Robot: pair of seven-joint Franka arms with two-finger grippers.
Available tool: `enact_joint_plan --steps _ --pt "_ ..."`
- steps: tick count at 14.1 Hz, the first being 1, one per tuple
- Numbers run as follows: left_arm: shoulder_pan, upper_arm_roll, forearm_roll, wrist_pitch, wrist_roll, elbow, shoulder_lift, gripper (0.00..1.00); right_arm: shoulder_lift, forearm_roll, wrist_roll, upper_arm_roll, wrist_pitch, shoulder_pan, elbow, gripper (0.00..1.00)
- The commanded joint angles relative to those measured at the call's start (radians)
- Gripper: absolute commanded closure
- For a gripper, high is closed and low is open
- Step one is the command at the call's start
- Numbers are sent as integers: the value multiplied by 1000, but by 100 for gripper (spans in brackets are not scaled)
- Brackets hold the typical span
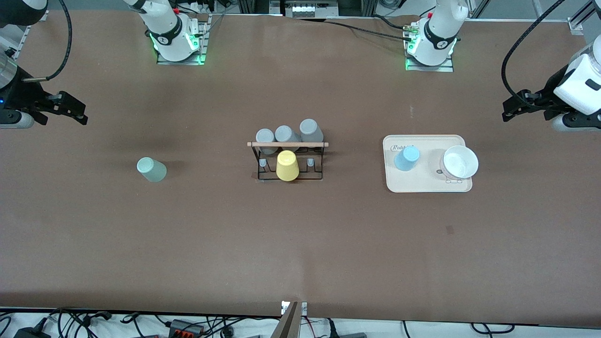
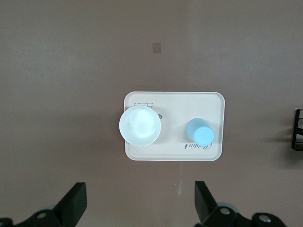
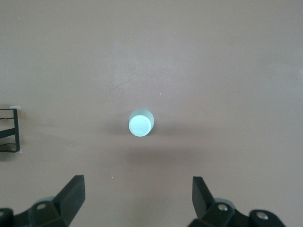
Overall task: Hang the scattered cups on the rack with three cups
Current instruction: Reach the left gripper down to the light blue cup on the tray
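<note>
I see both grippers, left (image 2: 139, 203) & right (image 3: 137, 198), hovering w/ jaws spread, empty. Tapered mint cup (image 1: 151, 169) inverted on brown table (image 1: 300, 244); smooth blue cup (image 1: 406, 157) on beige tray (image 1: 422, 187); black wire rack (image 1: 288, 162) between.

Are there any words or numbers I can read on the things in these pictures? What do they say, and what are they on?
"Rabbit": curly dark writing, partly hidden and not sharp, so my best reading, on the beige tray beside the light blue cup.
Small drawing on the tray by the white bowl: too blurred to read.
Round marks on the two robot bases: too small to read.
No writing on the cups.
</note>
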Motion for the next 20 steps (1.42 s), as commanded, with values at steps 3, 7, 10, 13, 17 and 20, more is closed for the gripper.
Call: enact_joint_plan --steps 3,7,10,13,17,20 --pt "-2 3 -9 -26 12 32 12 0 -19 3 -19 15 -17 -21 -3 0" --pt "-2 3 -9 -24 13 46 25 0 -19 3 -19 17 -14 -21 -3 0" --pt "-5 -1 -21 -72 13 49 41 0 -13 1 -16 17 -5 -18 -3 0" --pt "-7 0 -21 -101 24 49 73 0 -13 1 -14 17 -7 -19 -3 0" --pt "-42 -35 -22 -210 67 40 141 0 -11 1 -14 17 -3 -18 -3 0" --pt "-59 -112 -19 -24 44 -32 151 0 -11 1 -14 17 -3 -18 -3 0"
